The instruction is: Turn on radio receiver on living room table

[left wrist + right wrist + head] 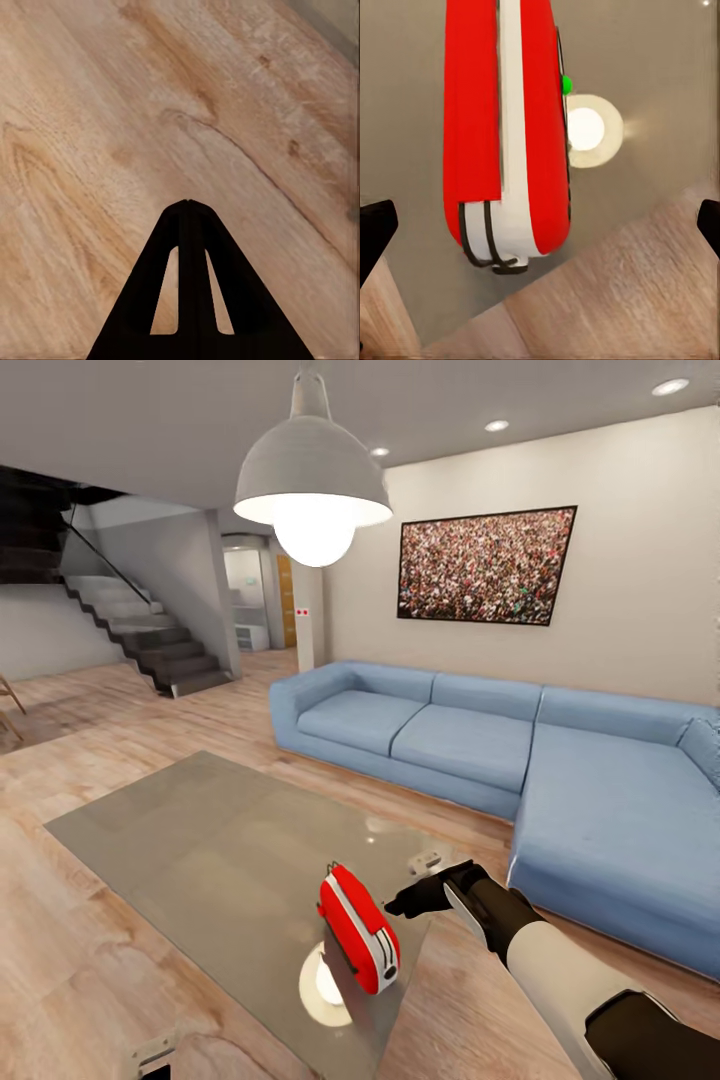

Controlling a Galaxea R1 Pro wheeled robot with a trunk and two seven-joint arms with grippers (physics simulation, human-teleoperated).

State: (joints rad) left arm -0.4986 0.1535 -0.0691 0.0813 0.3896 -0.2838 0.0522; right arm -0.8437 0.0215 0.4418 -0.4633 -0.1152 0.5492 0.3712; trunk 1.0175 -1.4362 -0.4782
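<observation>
One radio receiver (358, 929) stands on one low glass tabletop (200, 850), close to its near corner, its red body and white panel turned edge-on to the head camera. One right pincer (398, 907) reaches in from the right on a black and white arm (545, 960) and sits just beside the radio at its upper end; from the head view I cannot tell whether it touches the casing. The right wrist view adds what the head view lacks: the pincer's two dark fingertips (375, 232) stand wide apart at the picture's edges, released, with the radio (510, 127) lying between and beyond them, not gripped. That view also shows a small green spot (566, 84) on the radio's edge and the round bright reflection (589, 129) of the lamp in the glass beside it. The left wrist view shows the left pincer (189, 206) clenched, its two black fingers meeting at a point, over the light wood floor (112, 112), with a grey corner of the tabletop at one edge. The head view alone gives the room: one white pendant lamp (313, 485), one blue sectional sofa (520, 750), one framed crowd picture (486, 565) on the beige wall, and one dark staircase (150, 635) at the far left.
</observation>
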